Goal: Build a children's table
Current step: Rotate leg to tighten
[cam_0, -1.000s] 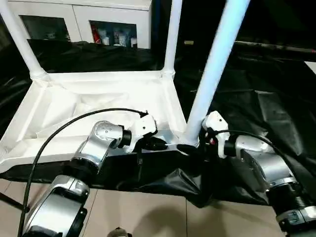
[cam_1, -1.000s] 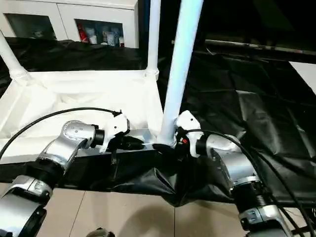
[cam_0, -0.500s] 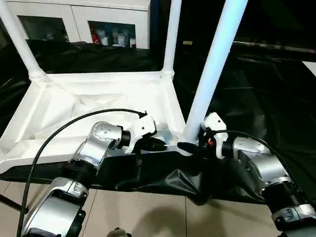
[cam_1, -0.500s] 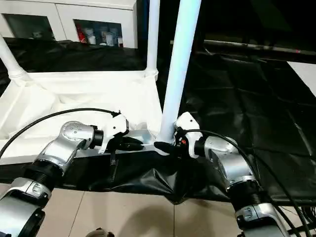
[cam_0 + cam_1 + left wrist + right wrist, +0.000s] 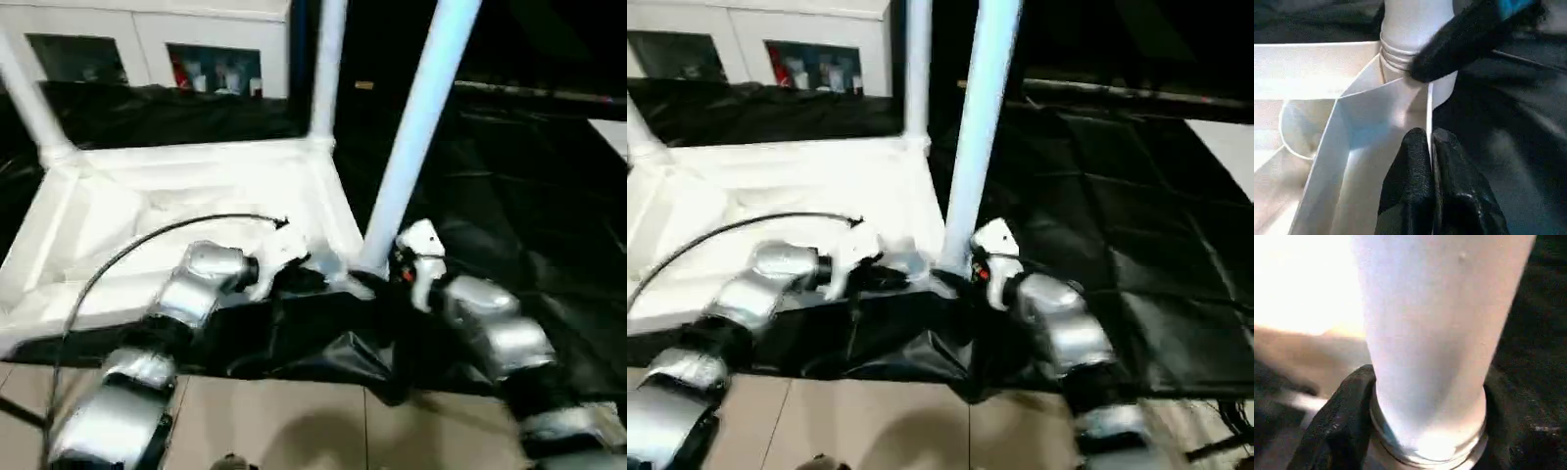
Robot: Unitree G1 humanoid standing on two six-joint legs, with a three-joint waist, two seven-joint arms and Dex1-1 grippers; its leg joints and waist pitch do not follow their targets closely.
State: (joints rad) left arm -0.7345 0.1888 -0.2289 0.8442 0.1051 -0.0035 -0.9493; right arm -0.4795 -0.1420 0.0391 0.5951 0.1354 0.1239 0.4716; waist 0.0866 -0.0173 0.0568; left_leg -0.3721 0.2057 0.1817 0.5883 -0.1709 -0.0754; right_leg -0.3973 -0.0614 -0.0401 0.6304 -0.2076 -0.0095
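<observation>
Table top (image 5: 196,186) lay upside down on black-covered desk (image 5: 529,196) w/ three legs up; left gripper (image 5: 1431,147) fingers pinched shut on the top's near rim by corner socket, right gripper (image 5: 1425,431) fingers clasped near-right leg (image 5: 416,127) at its base.

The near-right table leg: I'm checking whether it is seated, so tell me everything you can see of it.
The near-right leg is a long white tube, plastic by its look, standing nearly upright and leaning slightly, its top cut off by the picture's edge. Its base, with ringed threads, sits in the corner socket of the upturned table top. The right pincer closes around the leg just above the socket, black fingers on either side. The left pincer pinches the top's thin rim beside it. Whether the leg is fully seated cannot be told.
</observation>
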